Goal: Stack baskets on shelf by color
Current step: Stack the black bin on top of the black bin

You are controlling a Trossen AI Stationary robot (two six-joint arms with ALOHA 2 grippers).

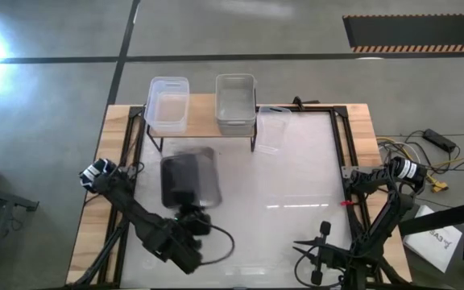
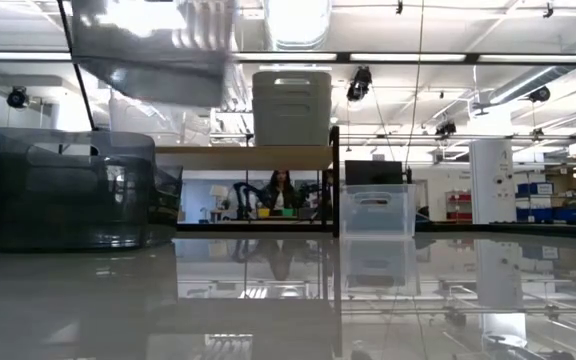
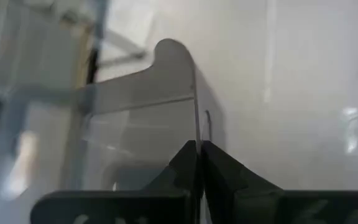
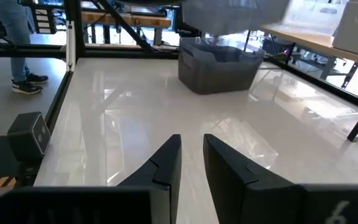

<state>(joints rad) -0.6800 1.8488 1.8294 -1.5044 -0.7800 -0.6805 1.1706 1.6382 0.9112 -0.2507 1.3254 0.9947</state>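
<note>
A: Starting nearest, what's the left gripper (image 1: 190,211) doing?

B: Its fingers (image 3: 188,163) are pinched tight on the thin wall of a smoky bin (image 1: 188,171). That bin hangs in the air, blurred, in front of the shelf (image 1: 202,119) and above the dark bins (image 2: 70,188).

A: Those dark bins are on the surface (image 1: 296,177)?

B: Yes, nested together in front of the shelf's left half, directly under the lifted one.

A: And the right gripper (image 1: 322,240)?

B: Parked at the near edge, well apart from the shelf, fingers (image 4: 164,163) slightly parted with nothing between them.

A: What's on the shelf itself?

B: Bins side by side on the wooden top: a clear bin (image 1: 168,103) on the left, a nested stack of grey bins (image 1: 235,102) on the right.

A: Anything else?

B: Another clear bin (image 1: 271,129) on the surface just right of the shelf's right legs. Beyond the shelf, in the low view, a person (image 2: 280,192) shows far back in the room.
</note>
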